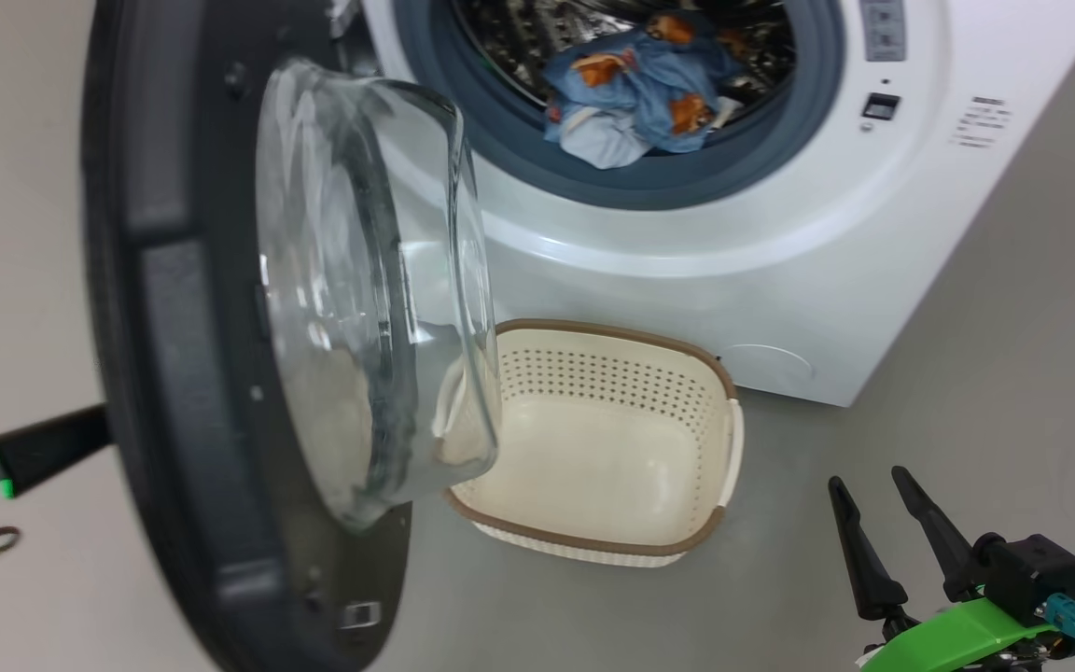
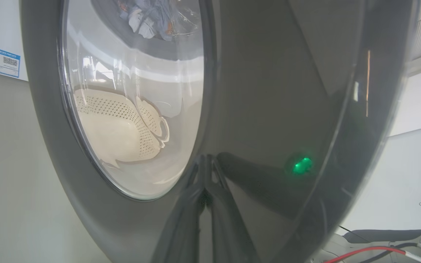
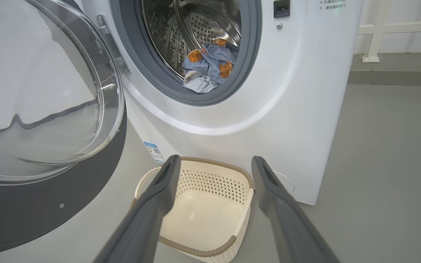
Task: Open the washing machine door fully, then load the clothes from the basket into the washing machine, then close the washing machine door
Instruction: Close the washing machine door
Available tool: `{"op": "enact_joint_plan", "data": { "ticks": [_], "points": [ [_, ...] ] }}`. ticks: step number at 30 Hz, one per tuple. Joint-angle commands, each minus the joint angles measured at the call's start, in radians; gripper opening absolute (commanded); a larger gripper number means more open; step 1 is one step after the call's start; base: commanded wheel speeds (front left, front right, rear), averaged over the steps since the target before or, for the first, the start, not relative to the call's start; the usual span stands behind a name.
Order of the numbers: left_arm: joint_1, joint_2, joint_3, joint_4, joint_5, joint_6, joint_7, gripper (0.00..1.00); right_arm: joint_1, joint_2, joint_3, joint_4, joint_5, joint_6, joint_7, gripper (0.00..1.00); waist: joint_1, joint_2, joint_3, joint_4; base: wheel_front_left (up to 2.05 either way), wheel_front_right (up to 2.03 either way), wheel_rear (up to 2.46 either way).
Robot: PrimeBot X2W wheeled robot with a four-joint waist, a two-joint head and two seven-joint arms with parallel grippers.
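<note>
The washing machine door [image 1: 174, 327] stands swung out at the left, its glass bowl [image 1: 360, 280] facing the washing machine [image 1: 780, 261]. The clothes [image 1: 640, 93], blue with orange prints, lie in the drum at the gasket's edge. The basket [image 1: 593, 373] sits on the floor below the opening with nothing in it. My left gripper [image 2: 205, 193] is shut, its tips against the door's glossy outer face [image 2: 269, 109]; its dark fingers [image 1: 52, 448] reach behind the rim. My right gripper [image 1: 869, 481] is open and holds nothing, hovering over the floor right of the basket [image 3: 214, 182].
Grey floor [image 1: 1013, 373] lies open to the right of the machine. A blue label sticker [image 3: 154, 151] marks the machine's lower side. A white frame [image 3: 378, 33] stands at the back right. Cables [image 2: 371, 252] lie near the left arm.
</note>
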Motion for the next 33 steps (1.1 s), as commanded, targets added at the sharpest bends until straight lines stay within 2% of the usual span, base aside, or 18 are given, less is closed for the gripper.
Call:
{"op": "enact_joint_plan", "data": {
  "ticks": [1, 12, 21, 33],
  "points": [
    [-0.047, 0.030, 0.039, -0.043, -0.009, -0.010, 0.009, 0.00, -0.001, -0.001, 0.019, -0.027, -0.008, 0.003, -0.008, 1.00, 0.0000, -0.0001, 0.001, -0.024, 0.00, 0.00, 0.00],
    [-0.143, -0.077, -0.018, -0.072, 0.031, -0.010, 0.030, 0.00, -0.030, 0.014, 0.000, -0.036, -0.010, 0.003, -0.008, 1.00, 0.0000, -0.0001, 0.026, -0.134, 0.00, 0.00, 0.00],
    [-0.248, -0.176, -0.087, -0.018, 0.081, -0.010, 0.022, 0.00, -0.064, 0.017, -0.009, -0.042, -0.011, 0.003, -0.008, 1.00, 0.0000, -0.0001, 0.053, -0.209, 0.00, 0.00, 0.00],
    [-0.378, -0.257, -0.104, 0.076, 0.143, -0.010, -0.074, 0.00, -0.090, 0.034, -0.021, -0.049, -0.012, 0.003, -0.008, 1.00, 0.0000, -0.0001, 0.093, -0.288, 0.00, 0.00, 0.00]
  ]
}}
